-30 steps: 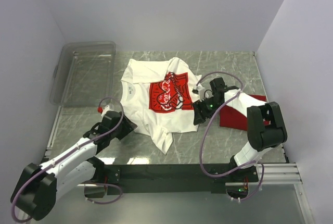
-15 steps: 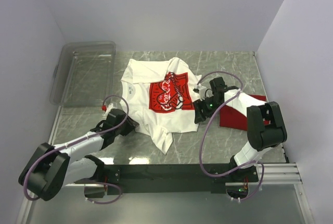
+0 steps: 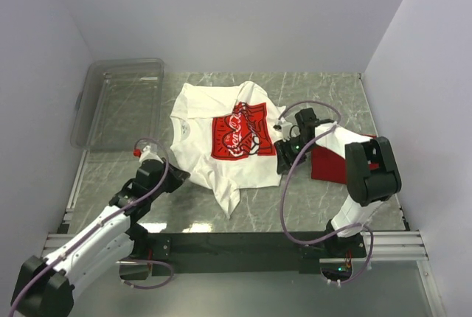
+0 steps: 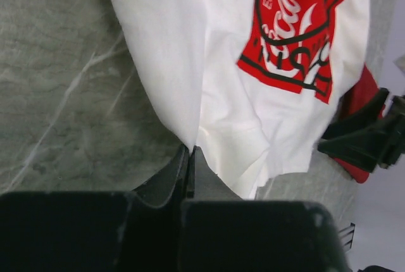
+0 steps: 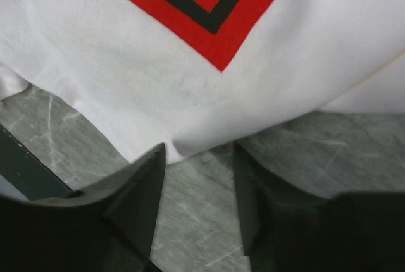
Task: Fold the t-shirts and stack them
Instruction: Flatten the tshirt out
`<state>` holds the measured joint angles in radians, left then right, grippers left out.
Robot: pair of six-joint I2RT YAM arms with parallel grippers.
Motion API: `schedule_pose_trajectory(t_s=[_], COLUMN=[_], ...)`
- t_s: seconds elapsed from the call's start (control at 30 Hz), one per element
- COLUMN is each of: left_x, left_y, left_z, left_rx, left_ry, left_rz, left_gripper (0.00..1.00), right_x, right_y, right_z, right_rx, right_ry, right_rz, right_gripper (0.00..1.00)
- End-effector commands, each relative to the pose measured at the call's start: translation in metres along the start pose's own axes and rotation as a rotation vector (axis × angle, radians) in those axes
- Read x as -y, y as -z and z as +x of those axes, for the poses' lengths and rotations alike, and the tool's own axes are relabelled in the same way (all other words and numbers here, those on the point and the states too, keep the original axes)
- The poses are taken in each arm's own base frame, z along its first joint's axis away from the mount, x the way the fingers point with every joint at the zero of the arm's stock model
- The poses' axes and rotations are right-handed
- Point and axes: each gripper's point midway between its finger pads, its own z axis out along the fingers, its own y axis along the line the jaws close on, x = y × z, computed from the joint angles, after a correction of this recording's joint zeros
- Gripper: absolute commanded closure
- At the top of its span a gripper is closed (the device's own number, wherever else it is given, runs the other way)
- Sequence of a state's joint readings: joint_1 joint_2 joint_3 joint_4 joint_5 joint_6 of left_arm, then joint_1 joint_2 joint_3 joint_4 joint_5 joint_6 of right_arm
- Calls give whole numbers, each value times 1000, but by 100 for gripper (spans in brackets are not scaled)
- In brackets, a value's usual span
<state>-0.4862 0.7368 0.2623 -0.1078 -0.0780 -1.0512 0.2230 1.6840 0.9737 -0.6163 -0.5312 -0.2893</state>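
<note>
While the white t-shirt (image 3: 199,147) lay crumpled, print up, the left pincer (image 4: 190,153) clamped its edge; the right pincer (image 5: 197,152) gaped at its hem

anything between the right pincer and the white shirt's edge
Nothing visible. The right pincer stands open at the hem of the white shirt, with the hem's edge between its fingertips.

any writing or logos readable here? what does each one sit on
"Coca-Cola": white script, partly cut off by the edge of the left wrist view, on the red print of the white t-shirt.
"Enjoy": small word beside the script on the same print; blurred, so a likely reading only.
Neck label inside the shirt's collar: too small to read.
No other text shows.
</note>
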Motion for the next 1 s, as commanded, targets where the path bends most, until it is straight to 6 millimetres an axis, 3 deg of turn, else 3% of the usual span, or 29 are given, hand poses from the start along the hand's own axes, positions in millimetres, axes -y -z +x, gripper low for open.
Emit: schedule_pose_trajectory(t_s=[0.0, 0.07, 0.1, 0.13, 0.2, 0.23, 0.33, 0.4, 0.43, 0.5, 0.53, 0.57, 0.6, 0.63, 0.67, 0.7, 0.73, 0.77, 0.87, 0.9, 0.97], left_x=[4, 8, 9, 6, 5, 3, 5, 7, 8, 8, 7, 6, 5, 5, 2, 2, 0, -2, -4, -3, 0], left_y=[16, 21, 22, 23, 25, 25, 27, 26, 25, 24, 23, 22, 22, 22, 20, 20, 20, 20, 22, 22, 24], left_z=[-9, -9, -9, -8, -9, -8, -10, -9, -9, -8, -7, -6, -4, -3, -1, 0, 1, 2, 2, 2, 0], left_rx=[16, 15, 12, 7, 13, 10, 16, 11, 11, 5, 0, -5, -10, -13, -20, -23, -27, -27, -19, -17, -8], left_ry=[-40, -40, -41, -42, -48, -49, -50, -51, -50, -52, -56, -56, -57, -59, -61, -59, -62, -61, -60, -60, -57], left_rz=[-13, 8, 12, 0, -3, -11, 0, 11, 11, 10, 7, 6, 4, 8, 3, 3, 0, -3, -1, 5, 17], left_gripper=[100, 100, 100, 100, 100, 99, 100, 100, 100, 100, 100, 100, 100, 100, 100, 100, 100, 100, 100, 100, 100], right_x=[-8, -9, -9, -9, -8, -19, -50, -85, -115, -132, -157, -155, -169, -181, -186, -191, -192, -190, -169, -168, -141], right_y=[1, 2, 7, 21, 45, 69, 105, 99, 91, 67, 55, 48, 25, 22, 15, 4, 5, 5, 16, 30, 38], right_z=[-16, -23, -26, -38, -59, -75, -98, -97, -98, -94, -90, -94, -82, -89, -87, -83, -89, -91, -94, -97, -88], right_rx=[1, 5, 13, 68, 153, 234, 333, 302, 282, 208, 168, 155, 71, 70, 44, 9, 16, 16, 59, 103, 111], right_ry=[-5, 7, 15, 41, 104, 167, 304, 388, 471, 517, 586, 578, 610, 631, 631, 641, 650, 647, 658, 676, 670], right_rz=[-50, -59, -55, -34, 35, 54, 36, -22, -63, -70, -94, -96, -123, -136, -145, -152, -144, -134, -55, -37, 7], right_gripper=[53, 69, 88, 97, 100, 100, 100, 100, 100, 100, 100, 100, 100, 96, 80, 70, 63, 49, 41, 40, 37])
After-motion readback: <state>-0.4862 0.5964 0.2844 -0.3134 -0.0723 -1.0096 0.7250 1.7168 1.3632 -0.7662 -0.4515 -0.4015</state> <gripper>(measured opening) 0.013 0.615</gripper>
